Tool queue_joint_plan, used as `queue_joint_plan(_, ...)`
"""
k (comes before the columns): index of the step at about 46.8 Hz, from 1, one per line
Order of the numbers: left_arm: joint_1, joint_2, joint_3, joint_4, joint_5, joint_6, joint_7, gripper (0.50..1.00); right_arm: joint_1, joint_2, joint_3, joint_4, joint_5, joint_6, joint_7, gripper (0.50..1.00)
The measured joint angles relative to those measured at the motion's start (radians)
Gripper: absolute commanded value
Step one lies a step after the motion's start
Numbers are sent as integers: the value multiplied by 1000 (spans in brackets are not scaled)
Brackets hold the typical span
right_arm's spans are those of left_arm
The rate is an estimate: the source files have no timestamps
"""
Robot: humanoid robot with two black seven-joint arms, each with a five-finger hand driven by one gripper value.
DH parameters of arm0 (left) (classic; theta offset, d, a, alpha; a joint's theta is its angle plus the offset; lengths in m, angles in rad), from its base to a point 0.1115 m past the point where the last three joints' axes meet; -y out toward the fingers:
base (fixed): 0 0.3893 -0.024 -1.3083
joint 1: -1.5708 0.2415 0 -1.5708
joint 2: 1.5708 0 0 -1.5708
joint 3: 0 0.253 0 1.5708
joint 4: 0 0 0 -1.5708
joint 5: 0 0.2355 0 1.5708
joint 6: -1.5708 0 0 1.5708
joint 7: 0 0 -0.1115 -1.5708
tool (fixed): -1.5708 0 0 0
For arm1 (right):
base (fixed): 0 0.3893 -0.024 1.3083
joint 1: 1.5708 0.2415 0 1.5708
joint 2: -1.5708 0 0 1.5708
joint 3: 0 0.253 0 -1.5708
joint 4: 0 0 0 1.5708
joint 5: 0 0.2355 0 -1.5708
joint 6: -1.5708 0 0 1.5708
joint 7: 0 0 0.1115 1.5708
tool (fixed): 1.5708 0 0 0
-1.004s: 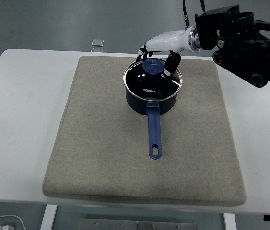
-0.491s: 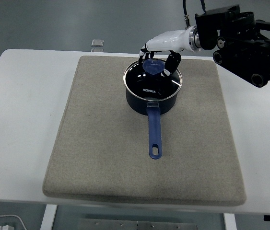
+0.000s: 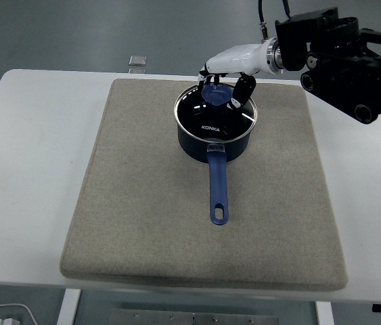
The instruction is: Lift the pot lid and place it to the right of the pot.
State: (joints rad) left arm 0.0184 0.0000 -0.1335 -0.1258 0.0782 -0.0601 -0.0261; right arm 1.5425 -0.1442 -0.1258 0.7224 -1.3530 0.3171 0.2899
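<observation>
A dark blue pot point(image 3: 215, 139) stands on the grey mat point(image 3: 143, 203) at the back middle, its blue handle point(image 3: 218, 189) pointing toward the near edge. A glass lid point(image 3: 207, 118) with a blue knob point(image 3: 215, 95) sits on the pot. My right hand point(image 3: 222, 84) reaches in from the upper right, just above the lid. Its dark fingers are curled around the knob, with the thumb on the knob's right side. The lid rests level on the pot's rim.
The mat covers most of the white table point(image 3: 21, 169). A small clear object point(image 3: 137, 63) lies at the table's far edge. The right arm's black body point(image 3: 352, 61) hangs over the back right corner. Bare mat lies to the right of the pot point(image 3: 285, 149).
The right hand has closed slightly around the knob. The pot and lid have not visibly moved.
</observation>
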Motion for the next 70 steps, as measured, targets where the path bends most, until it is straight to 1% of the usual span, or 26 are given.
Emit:
queue_joint_plan(1, 0, 0, 0, 0, 0, 0, 0, 1000, 0, 0, 0, 0, 0, 0, 0, 686)
queue_joint_plan(4, 0, 0, 0, 0, 0, 0, 0, 1000, 0, 0, 0, 0, 0, 3, 0, 656)
queue_joint_plan(6, 0, 0, 0, 0, 0, 0, 0, 1000, 0, 0, 0, 0, 0, 3, 0, 650)
queue_joint_plan(9, 0, 0, 0, 0, 0, 0, 0, 1000, 0, 0, 0, 0, 0, 5, 0, 619)
queue_joint_plan(14, 0, 0, 0, 0, 0, 0, 0, 1000, 0, 1, 0, 0, 0, 6, 0, 611)
queue_joint_plan(20, 0, 0, 0, 0, 0, 0, 0, 1000, 3, 1, 1, 0, 0, 8, 0, 548)
queue_joint_plan(23, 0, 0, 0, 0, 0, 0, 0, 1000, 4, 1, 2, 1, 1, 13, 0, 537)
queue_joint_plan(26, 0, 0, 0, 0, 0, 0, 0, 1000, 5, 0, 3, 1, 1, 21, 0, 505)
queue_joint_plan(37, 0, 0, 0, 0, 0, 0, 0, 1000, 11, 0, 4, 0, 3, 27, -1, 504)
queue_joint_plan(53, 0, 0, 0, 0, 0, 0, 0, 1000, 16, -7, 15, -1, 4, 57, -3, 509)
queue_joint_plan(61, 0, 0, 0, 0, 0, 0, 0, 1000, 17, -11, 15, -6, 10, 60, -4, 509)
queue_joint_plan(65, 0, 0, 0, 0, 0, 0, 0, 1000, 31, -14, 15, -6, 16, 62, -4, 507)
queue_joint_plan(70, 0, 0, 0, 0, 0, 0, 0, 1000, 49, -22, 18, -6, 22, 93, -5, 507)
